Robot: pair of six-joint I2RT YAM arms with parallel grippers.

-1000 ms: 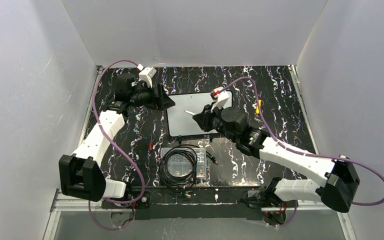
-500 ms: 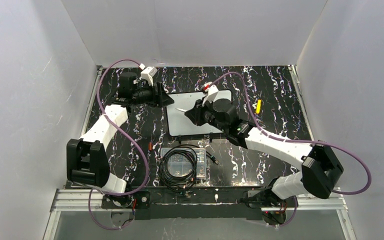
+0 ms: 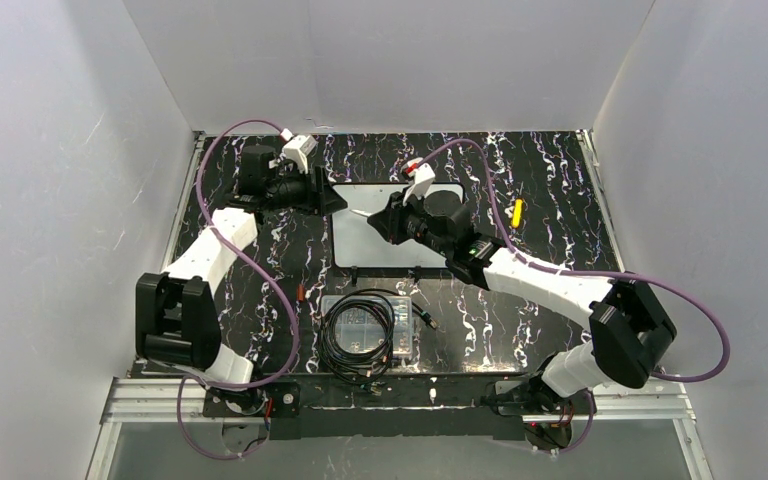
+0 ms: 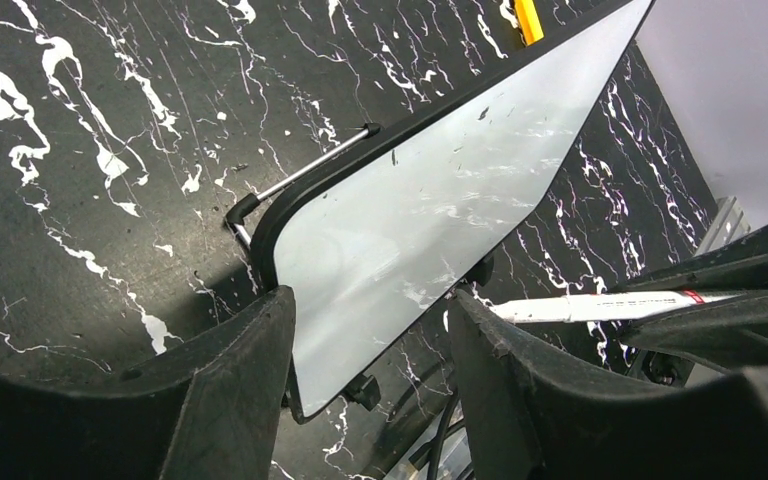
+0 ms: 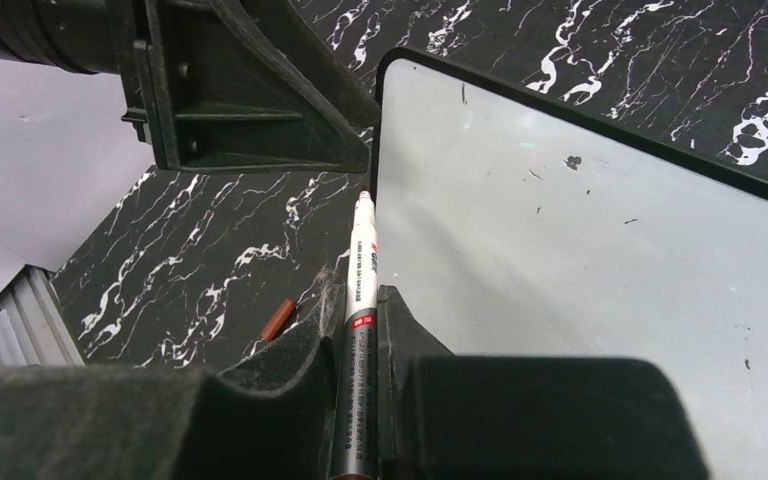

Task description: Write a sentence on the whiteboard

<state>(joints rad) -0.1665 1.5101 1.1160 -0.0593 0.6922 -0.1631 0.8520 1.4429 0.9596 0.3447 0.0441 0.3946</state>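
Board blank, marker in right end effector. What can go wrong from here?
1. The left end effector hovers over the whiteboard corner with jaws not clamped; the board may slide under marker pressure.
2. The marker in the right end effector points at the board's edge, close to the left one; they may collide.
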